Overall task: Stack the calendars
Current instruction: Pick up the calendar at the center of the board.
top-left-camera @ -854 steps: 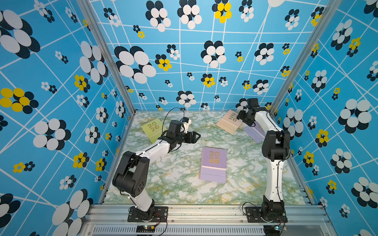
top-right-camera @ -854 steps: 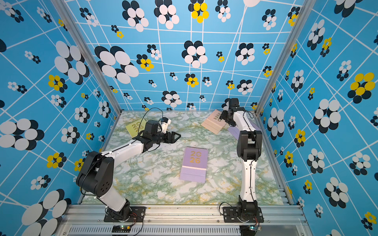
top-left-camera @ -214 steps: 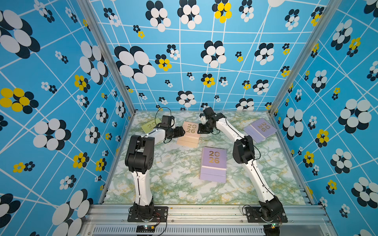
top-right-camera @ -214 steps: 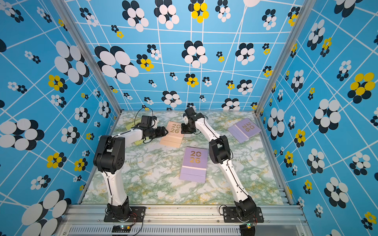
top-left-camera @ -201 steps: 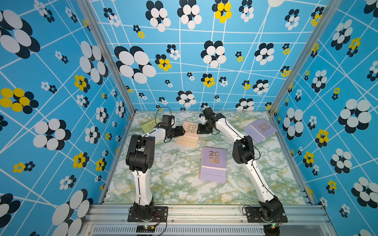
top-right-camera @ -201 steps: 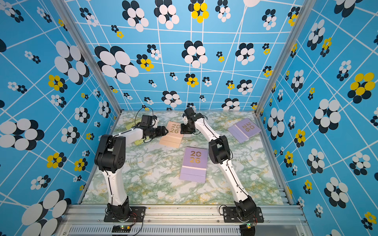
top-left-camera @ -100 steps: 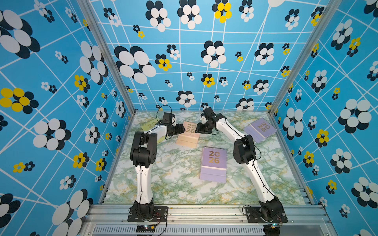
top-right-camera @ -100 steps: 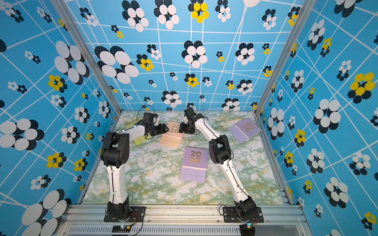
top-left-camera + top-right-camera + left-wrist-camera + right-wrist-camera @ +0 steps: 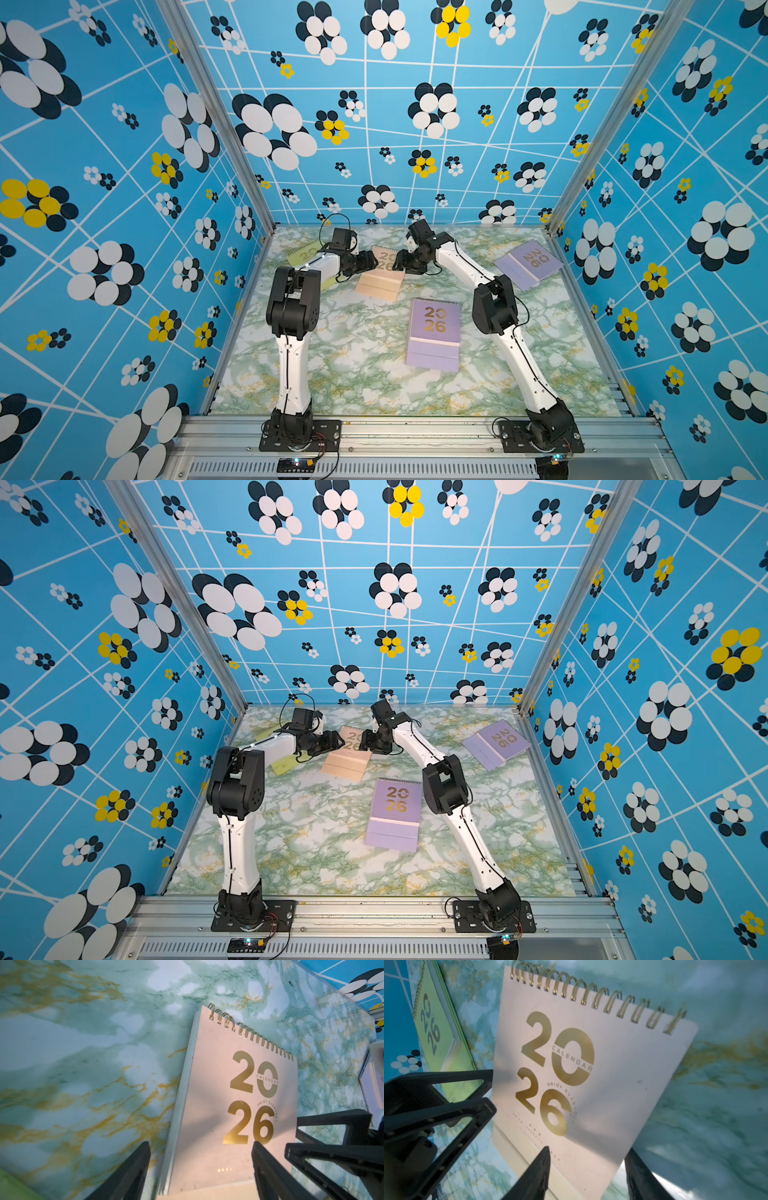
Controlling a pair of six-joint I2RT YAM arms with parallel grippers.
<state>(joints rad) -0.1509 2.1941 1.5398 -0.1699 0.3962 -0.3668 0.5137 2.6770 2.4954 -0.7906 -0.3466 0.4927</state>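
The left pincer [image 9: 200, 1145] and right pincer [image 9: 588, 1149] are standing open, gripping nothing, straddling opposite side edges of the peach calendar [image 9: 378, 282] lying flat at the back of the desk [image 9: 357, 374]. This step is likely calling for both lifting straight up, not dragging the cover askew.

peach cal [image 9: 608, 1093]: "2026", "CALENDAR", "ENJOY EVERYDAY" | green cal [image 9: 432, 1022]: "2026" | near lilac cal [image 9: 434, 332] & far lilac cal [image 9: 528, 264]: "2026"

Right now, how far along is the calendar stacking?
Done: no single pile yet; calendars lie in four spots. In hand: the left gripper and right gripper, both open, flank the peach calendar, holding nothing. To do: pile it with the green calendar, central lilac calendar and far lilac calendar.
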